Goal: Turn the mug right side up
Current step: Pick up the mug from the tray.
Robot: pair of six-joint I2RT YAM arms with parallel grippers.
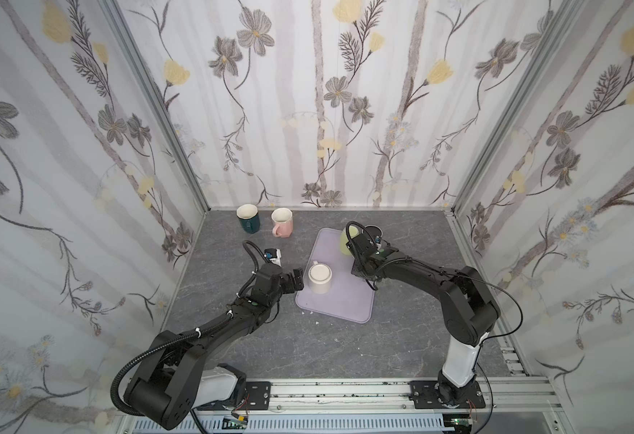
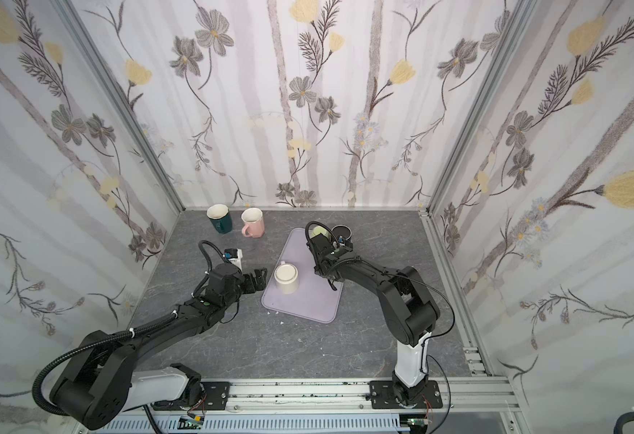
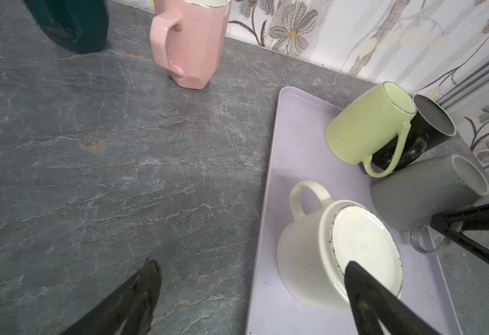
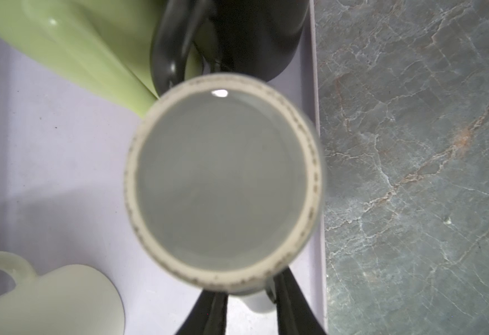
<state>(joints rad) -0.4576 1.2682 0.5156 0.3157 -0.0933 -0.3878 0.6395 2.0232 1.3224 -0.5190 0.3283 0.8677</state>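
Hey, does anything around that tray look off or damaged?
The white mug, grey mug and green mug on the tray sit bottom-up. Small white flecks lie on the table by the tray's near edge, and the handle of the pink mug looks undamaged.

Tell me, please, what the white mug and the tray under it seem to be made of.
White mug: probably glazed ceramic; glossy cream sides, a rough speckled ring around its upturned base. Tray: perhaps plastic or silicone, I cannot tell which; matte lilac surface with a low rounded rim.
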